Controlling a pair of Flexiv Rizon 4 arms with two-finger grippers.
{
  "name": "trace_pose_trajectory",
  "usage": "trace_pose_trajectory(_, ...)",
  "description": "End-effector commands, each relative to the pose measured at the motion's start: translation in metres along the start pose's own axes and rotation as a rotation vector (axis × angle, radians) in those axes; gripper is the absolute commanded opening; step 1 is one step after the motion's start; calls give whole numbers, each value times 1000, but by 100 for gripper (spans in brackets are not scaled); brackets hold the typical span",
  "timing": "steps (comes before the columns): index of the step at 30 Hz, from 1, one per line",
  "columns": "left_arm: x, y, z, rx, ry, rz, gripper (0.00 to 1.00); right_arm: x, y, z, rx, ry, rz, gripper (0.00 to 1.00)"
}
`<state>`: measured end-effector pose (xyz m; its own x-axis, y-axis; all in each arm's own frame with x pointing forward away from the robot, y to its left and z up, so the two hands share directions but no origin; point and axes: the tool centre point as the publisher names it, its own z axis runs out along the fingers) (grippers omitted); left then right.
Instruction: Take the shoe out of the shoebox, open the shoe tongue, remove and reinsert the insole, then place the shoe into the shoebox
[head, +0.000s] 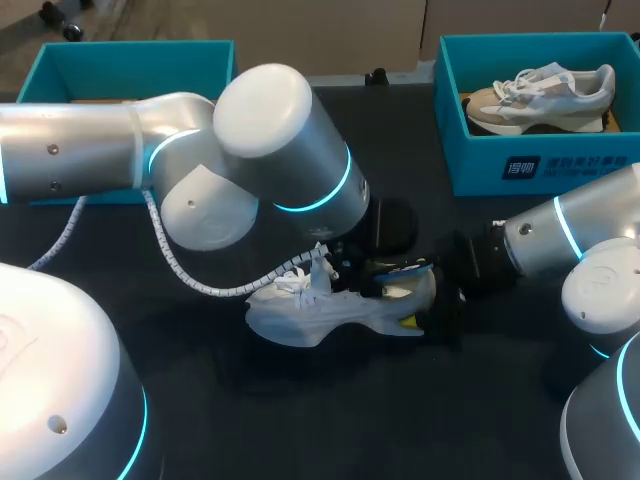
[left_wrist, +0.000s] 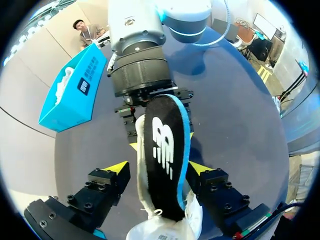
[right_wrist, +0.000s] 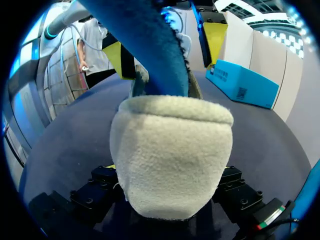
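Closest in, the shoe (right_wrist: 170, 155) heel sits within the right tool (head: 410, 305), which appears clenched on it. The left tool (left_wrist: 159, 167) straddles the insole (left_wrist: 162, 150); whether it grips cannot be told. The shoe lies mid-tabletop (head: 330, 420), outside the shoebox (head: 520, 170) at 1 o'clock, where another shoe (head: 540, 95) rests; a second teal box (head: 140, 45) stands at 10 o'clock. Judged: unboxing is done and the insole is partly out; reseating and boxing remain. The left wrist view best shows the insole's black face; the head view shows only a sliver of it.
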<state>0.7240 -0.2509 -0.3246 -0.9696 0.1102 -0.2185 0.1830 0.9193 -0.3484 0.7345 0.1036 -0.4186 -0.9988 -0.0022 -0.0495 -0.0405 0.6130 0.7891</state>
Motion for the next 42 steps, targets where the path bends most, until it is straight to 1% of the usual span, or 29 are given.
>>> trace_pose_trajectory(1, 2, 0, 7, 10, 3, 3, 65, 0, 1, 1, 3, -2, -1, 0)
trace_pose_trajectory(3, 2, 1, 7, 13, 8, 2, 61, 0, 1, 1, 3, -2, -1, 0)
trace_pose_trajectory(4, 2, 1, 7, 13, 10, 1, 57, 0, 1, 1, 3, -2, -1, 0)
trace_pose_trajectory(5, 2, 1, 7, 14, 12, 0, 49, 0, 1, 1, 3, -2, -1, 0)
trace_pose_trajectory(6, 3, 1, 7, 14, 14, 0, 48, 0, 1, 1, 3, -2, -1, 0)
trace_pose_trajectory(7, 3, 1, 7, 14, 15, 0, 42, 0, 1, 1, 3, -2, -1, 0)
trace_pose_trajectory(8, 3, 1, 7, 14, 17, 0, 39, 0, 1, 1, 3, -2, -1, 0)
trace_pose_trajectory(11, 3, 0, 7, 15, 18, 0, 19, 0, 1, 1, 3, -2, -1, 0)
trace_pose_trajectory(12, 3, 0, 7, 15, 18, 0, 7, 0, 1, 1, 3, -2, -1, 0)
trace_pose_trajectory(13, 3, 0, 7, 15, 18, 0, 0, 0, 1, 1, 3, -2, -1, 0)
trace_pose_trajectory(17, 3, -3, 5, 21, 22, 6, 0, 0, 1, 1, 3, -2, -1, 0)
trace_pose_trajectory(23, 1, -6, -11, 63, 66, -5, 0, 0, 1, 1, 3, -2, -1, 0)
trace_pose_trajectory(27, -6, -13, -24, 96, 96, -15, 0, 0, 1, 1, 3, -2, -1, 0)
trace_pose_trajectory(31, -8, -24, -37, 119, 107, -20, 0, 0, 1, 1, 3, -2, -1, 0)
trace_pose_trajectory(35, -8, -35, -52, 157, 143, -33, 0, 0, 1, 1, 3, -2, -1, 0)
trace_pose_trajectory(39, -10, -47, -71, 188, 160, -42, 0, 0, 1, 1, 3, -2, -1, 0)
trace_pose_trajectory(42, -15, -59, -89, 221, 169, -55, 0, 0, 1, 1, 3, -2, -1, 0)
